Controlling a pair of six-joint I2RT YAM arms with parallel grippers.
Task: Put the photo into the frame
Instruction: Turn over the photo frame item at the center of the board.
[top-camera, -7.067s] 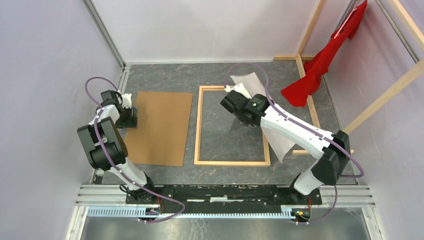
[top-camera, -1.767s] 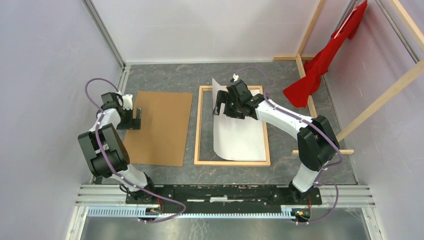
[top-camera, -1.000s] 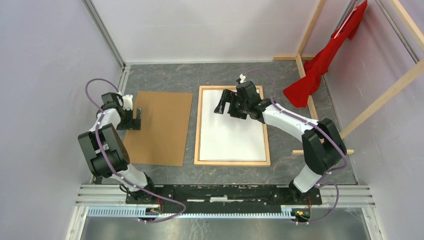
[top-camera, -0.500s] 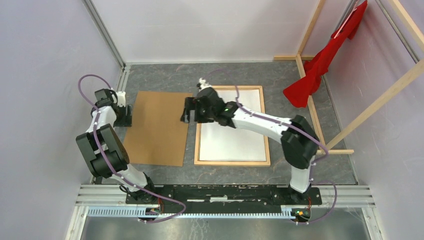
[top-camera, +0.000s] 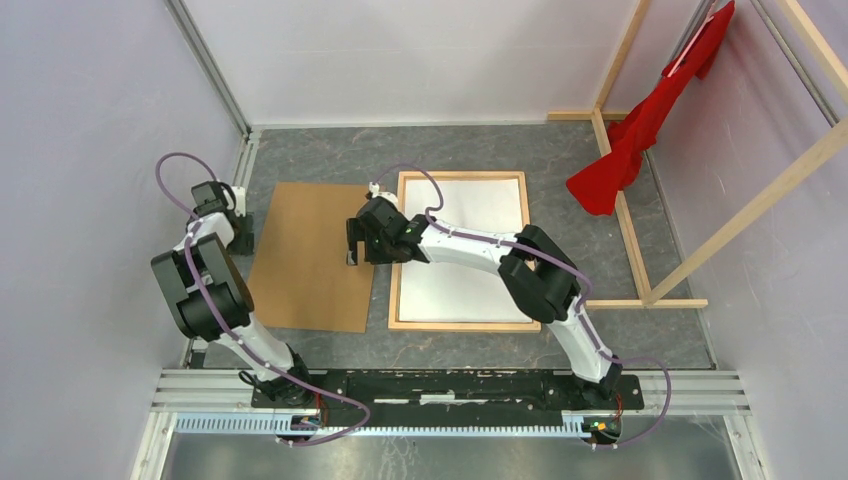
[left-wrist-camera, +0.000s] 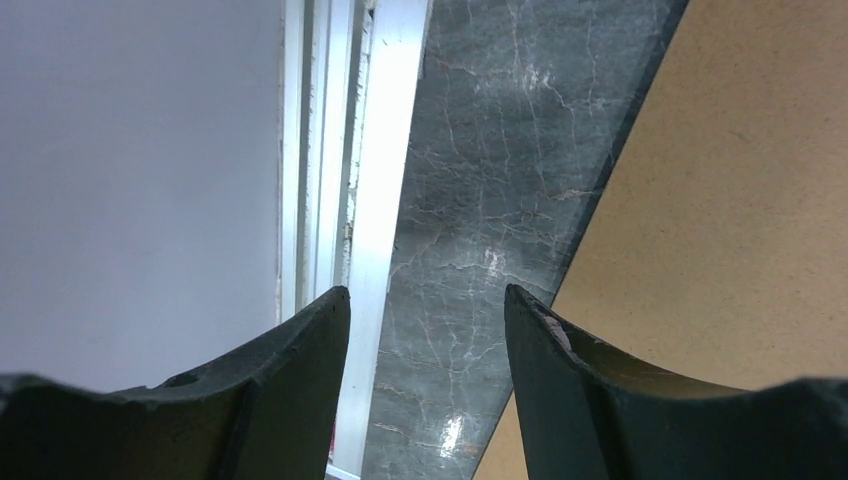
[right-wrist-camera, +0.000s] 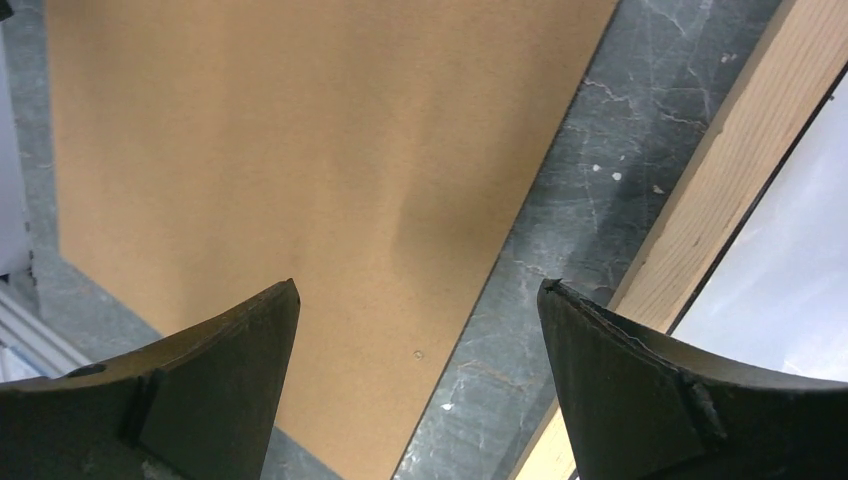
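The photo (top-camera: 450, 290) lies flat inside the frame (top-camera: 465, 325), white back up; its printed side is hidden. In the right wrist view the frame's left rail (right-wrist-camera: 720, 200) and a corner of the photo (right-wrist-camera: 790, 270) show at the right. My right gripper (top-camera: 350, 248) (right-wrist-camera: 420, 285) hangs open and empty over the right edge of the brown backing board (top-camera: 300, 270) (right-wrist-camera: 300, 150), left of the frame. At the board's left edge, my left gripper (top-camera: 243, 236) (left-wrist-camera: 425, 295) has its jaws apart over bare table, with the board (left-wrist-camera: 740, 200) beside its right finger.
A red cloth (top-camera: 640, 130) hangs on a rack of wooden beams (top-camera: 700, 250) at the back right. Pale walls close in the dark marble table (top-camera: 330, 160). A metal rail (left-wrist-camera: 385, 200) runs along the left wall.
The photo, earlier held curled by my right gripper, now lies flat in the frame. My right arm has swung left to the board's right edge. My left gripper shifted slightly left and narrowed.
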